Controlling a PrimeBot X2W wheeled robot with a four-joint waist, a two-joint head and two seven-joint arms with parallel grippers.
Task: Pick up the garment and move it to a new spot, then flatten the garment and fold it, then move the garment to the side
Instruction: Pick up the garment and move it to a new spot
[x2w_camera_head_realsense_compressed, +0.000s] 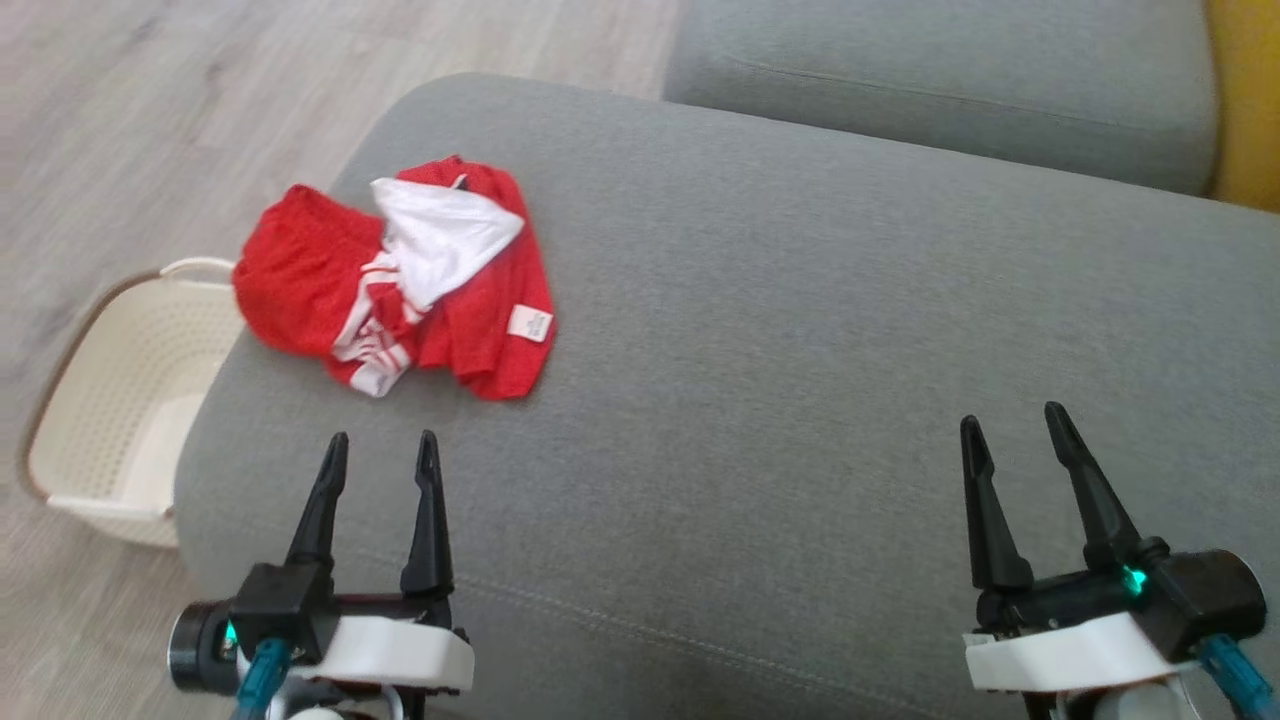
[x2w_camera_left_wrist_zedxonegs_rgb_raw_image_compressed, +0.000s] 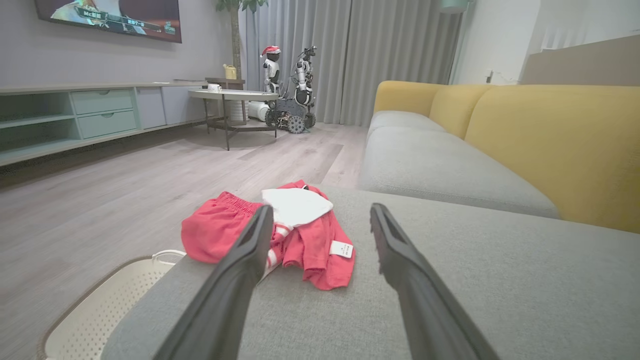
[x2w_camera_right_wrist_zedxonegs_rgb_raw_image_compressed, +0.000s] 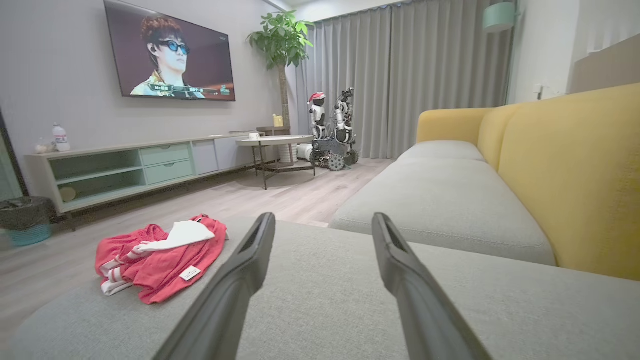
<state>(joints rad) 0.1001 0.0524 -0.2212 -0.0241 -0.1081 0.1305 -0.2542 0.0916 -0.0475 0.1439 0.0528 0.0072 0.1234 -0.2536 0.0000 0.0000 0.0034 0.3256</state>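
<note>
The grey sofa (x2w_camera_head_realsense_compressed: 800, 350) spreads wide under both arms. A pale perforated basket (x2w_camera_head_realsense_compressed: 100, 420) stands on the floor just beside the seat's left edge. The red and white garment (x2w_camera_head_realsense_compressed: 400, 290) lies crumpled near that edge, one part hanging over it above the basket. The left gripper (x2w_camera_head_realsense_compressed: 382, 440) hovers near the garment, fingers parted and holding nothing; the right gripper (x2w_camera_head_realsense_compressed: 1012, 415), well apart, is likewise spread and unladen. A small white label (x2w_camera_head_realsense_compressed: 530, 323) faces up on the garment.

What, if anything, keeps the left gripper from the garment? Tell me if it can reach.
Probably yes. The left gripper is open and empty, its fingers pointing toward the garment, with bare cushion between them and nothing in the way.
</note>
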